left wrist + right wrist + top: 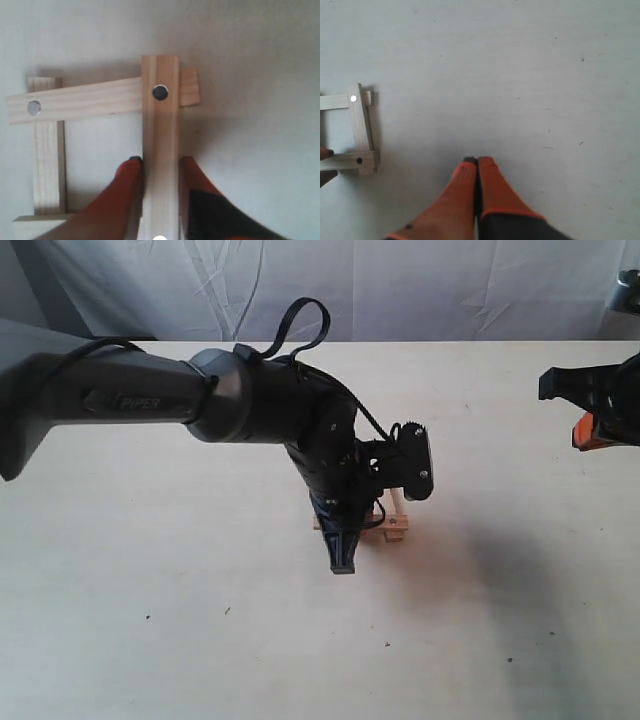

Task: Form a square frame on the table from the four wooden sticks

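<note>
Left wrist view: the left gripper [160, 162] clamps one holed stick [160, 125], its orange fingers [125, 180] pressed against the stick's two long edges. That stick lies across the end of a second holed stick [75, 102], which in turn crosses a plain stick [49, 150]. A fourth stick [35, 225] shows only partly at the picture's edge. Together they form the square frame [395, 528] near the middle of the pale table [150, 590].

From the exterior camera, the left arm hides most of the frame, and only its near edge shows on both sides of the fingers, with part of one side. The right gripper [590, 410] hangs well apart, at the table's right side. Its own wrist camera shows its fingers [492, 185] closed together on nothing above bare tabletop, with the frame off to one side.
</note>
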Robot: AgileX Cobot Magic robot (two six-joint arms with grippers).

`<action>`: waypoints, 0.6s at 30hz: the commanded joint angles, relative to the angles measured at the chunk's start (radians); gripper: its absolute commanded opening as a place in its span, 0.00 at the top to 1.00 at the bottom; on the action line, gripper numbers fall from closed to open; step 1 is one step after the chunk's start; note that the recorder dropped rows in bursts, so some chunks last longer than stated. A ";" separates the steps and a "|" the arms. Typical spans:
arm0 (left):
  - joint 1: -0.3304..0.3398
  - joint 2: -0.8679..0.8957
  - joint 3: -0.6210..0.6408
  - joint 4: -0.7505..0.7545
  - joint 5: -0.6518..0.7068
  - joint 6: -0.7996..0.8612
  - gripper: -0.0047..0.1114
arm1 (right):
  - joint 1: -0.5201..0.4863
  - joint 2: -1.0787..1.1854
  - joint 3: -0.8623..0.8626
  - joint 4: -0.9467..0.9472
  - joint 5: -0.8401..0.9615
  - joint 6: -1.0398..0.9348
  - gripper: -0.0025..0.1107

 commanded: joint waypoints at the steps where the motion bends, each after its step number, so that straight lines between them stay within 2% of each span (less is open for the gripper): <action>1: -0.001 -0.018 -0.011 -0.010 0.002 0.001 0.75 | -0.004 -0.010 0.003 0.013 -0.012 -0.007 0.98; 3: -0.001 -0.024 -0.011 -0.010 0.007 0.001 0.58 | -0.004 -0.010 0.003 0.016 -0.012 -0.007 0.98; 4: -0.001 -0.024 -0.011 -0.008 0.011 0.001 0.55 | -0.004 -0.010 0.003 0.016 -0.012 -0.007 0.98; 7: -0.001 -0.061 -0.011 0.030 0.029 -0.016 0.52 | -0.004 -0.010 0.003 0.018 -0.020 -0.007 0.98; 9: -0.001 -0.121 -0.011 0.094 0.063 -0.131 0.53 | -0.004 -0.010 0.003 0.018 -0.025 -0.007 0.98; 10: 0.004 -0.150 -0.011 0.135 0.086 -0.222 0.55 | -0.004 -0.010 0.003 0.018 -0.025 -0.007 0.98; 12: 0.024 -0.205 -0.011 0.201 0.158 -0.419 0.64 | -0.004 -0.010 0.003 0.016 -0.010 -0.016 0.98; 13: 0.060 -0.258 -0.004 0.215 0.227 -0.559 0.77 | -0.004 -0.010 0.003 0.016 0.008 -0.030 0.98; 14: 0.083 -0.288 0.004 0.215 0.265 -0.621 0.85 | -0.004 -0.014 0.003 0.014 0.019 -0.049 0.98; 15: 0.130 -0.349 0.025 0.215 0.339 -0.744 0.96 | -0.004 -0.031 0.003 0.012 0.069 -0.079 0.98; 17: 0.202 -0.488 0.103 0.211 0.342 -0.878 0.96 | -0.004 -0.122 0.020 0.010 0.121 -0.133 0.98; 18: 0.216 -0.537 0.133 0.203 0.324 -0.900 0.96 | -0.004 -0.160 0.035 0.008 0.121 -0.149 0.98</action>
